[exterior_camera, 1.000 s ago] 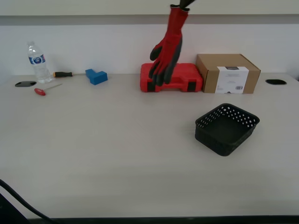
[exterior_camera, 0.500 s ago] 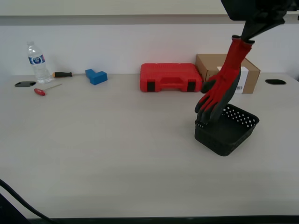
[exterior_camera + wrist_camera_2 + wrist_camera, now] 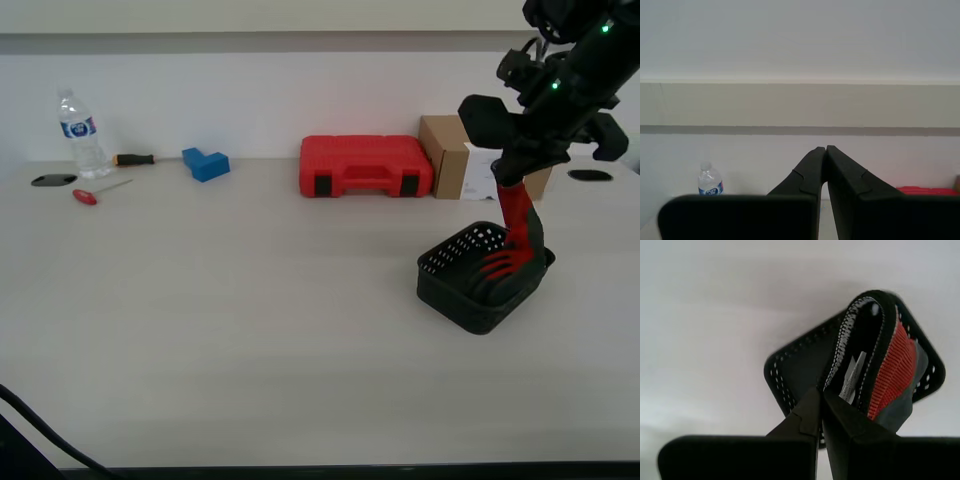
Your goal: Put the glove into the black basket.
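The red glove (image 3: pixel 521 232) with dark grey fingers hangs by its cuff from my first gripper (image 3: pixel 510 182). Its fingers lie inside the black basket (image 3: pixel 448 264), which stands on the table at the exterior view's right. In the first wrist view my first gripper (image 3: pixel 821 393) is shut on the cuff edge of the glove (image 3: pixel 891 371), right above the basket (image 3: pixel 794 366). My second gripper (image 3: pixel 826 149) is shut and empty. It faces the wall and does not show in the exterior view.
A red hard case (image 3: pixel 366 165) and a brown cardboard box (image 3: pixel 450 156) stand behind the basket. A blue block (image 3: pixel 206 163), screwdrivers (image 3: pixel 98 190) and a water bottle (image 3: pixel 82 134) are at the back on the exterior view's left. The bottle also shows in the second wrist view (image 3: pixel 709 183).
My first gripper has carried the glove from above the red case to the exterior view's right and down, so its fingers now rest in the basket.
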Robot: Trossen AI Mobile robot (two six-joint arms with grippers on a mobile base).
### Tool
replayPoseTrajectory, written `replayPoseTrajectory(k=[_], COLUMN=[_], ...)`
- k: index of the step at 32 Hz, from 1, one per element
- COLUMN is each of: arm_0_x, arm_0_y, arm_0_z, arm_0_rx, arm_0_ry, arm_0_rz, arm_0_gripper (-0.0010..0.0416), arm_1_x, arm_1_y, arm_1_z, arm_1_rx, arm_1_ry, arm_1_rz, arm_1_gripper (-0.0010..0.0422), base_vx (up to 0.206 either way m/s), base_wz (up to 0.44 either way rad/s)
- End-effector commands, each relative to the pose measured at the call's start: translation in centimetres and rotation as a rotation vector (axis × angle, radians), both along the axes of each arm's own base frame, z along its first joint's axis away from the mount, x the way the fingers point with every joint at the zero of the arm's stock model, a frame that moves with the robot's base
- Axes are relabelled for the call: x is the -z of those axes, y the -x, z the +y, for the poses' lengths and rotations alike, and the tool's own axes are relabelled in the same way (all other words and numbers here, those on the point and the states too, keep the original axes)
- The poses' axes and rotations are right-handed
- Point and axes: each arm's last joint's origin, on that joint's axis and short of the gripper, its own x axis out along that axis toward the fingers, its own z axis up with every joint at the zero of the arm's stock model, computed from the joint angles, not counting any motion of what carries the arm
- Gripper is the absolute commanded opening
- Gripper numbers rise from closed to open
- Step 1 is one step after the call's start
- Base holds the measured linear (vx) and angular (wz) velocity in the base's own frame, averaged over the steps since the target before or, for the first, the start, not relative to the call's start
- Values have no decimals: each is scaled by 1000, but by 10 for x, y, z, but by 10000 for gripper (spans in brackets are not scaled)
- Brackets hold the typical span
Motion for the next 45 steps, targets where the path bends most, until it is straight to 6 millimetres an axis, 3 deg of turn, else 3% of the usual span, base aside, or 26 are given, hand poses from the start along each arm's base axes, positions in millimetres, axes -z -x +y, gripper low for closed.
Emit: replayPoseTrajectory(k=[1,11,14,18,23,25,29,45], arm_0_x=[6,6,6,6,5,-9,-28,-34], arm_0_y=[0,-1,-1,0,-2,-11,-26,-31], arm_0_z=[-1,-2,-2,-2,-2,0,4,6], arm_0_rx=[9,42,43,23,-10,-13,-34,-30], arm_0_ry=[29,11,12,22,31,21,14,1], arm_0_rz=[14,18,21,21,-7,-58,-132,-183], arm_0_gripper=[0,10,32,103,140,153,154,153], arm_1_x=[0,0,0,0,0,0,0,0], arm_1_y=[0,0,0,0,0,0,0,0], arm_1_z=[0,0,0,0,0,0,0,0], arm_1_rx=[3,3,2,3,3,3,2,2], arm_1_ry=[0,0,0,0,0,0,0,0], arm_1_rz=[-4,-5,-5,-5,-5,-5,-5,-5], arm_1_gripper=[0,0,0,0,0,0,0,0], base_vx=[0,0,0,0,0,0,0,0], base_wz=[0,0,0,0,0,0,0,0])
